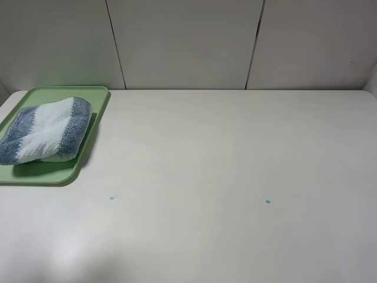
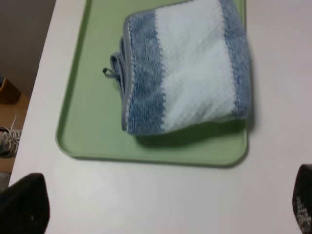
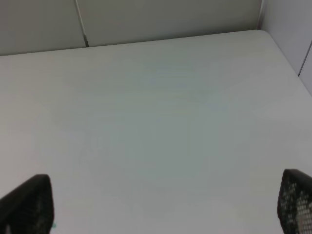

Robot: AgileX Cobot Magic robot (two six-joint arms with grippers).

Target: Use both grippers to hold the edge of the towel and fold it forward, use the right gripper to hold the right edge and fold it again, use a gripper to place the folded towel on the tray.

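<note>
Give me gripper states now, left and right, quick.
Left gripper: open, holding nothing; the towel lies on the tray.
Right gripper: open, holding nothing.

Setting reads as a lab test bench, not a home. Bare off-white table (image 1: pixel 235 165) enclosed by plain pale panel walls (image 1: pixel 188 41) with dark seams. Two small teal marker dots (image 1: pixel 112 198) on the tabletop. Left wrist view shows floor beyond the table edge with a shoe (image 2: pixel 7 141).
</note>
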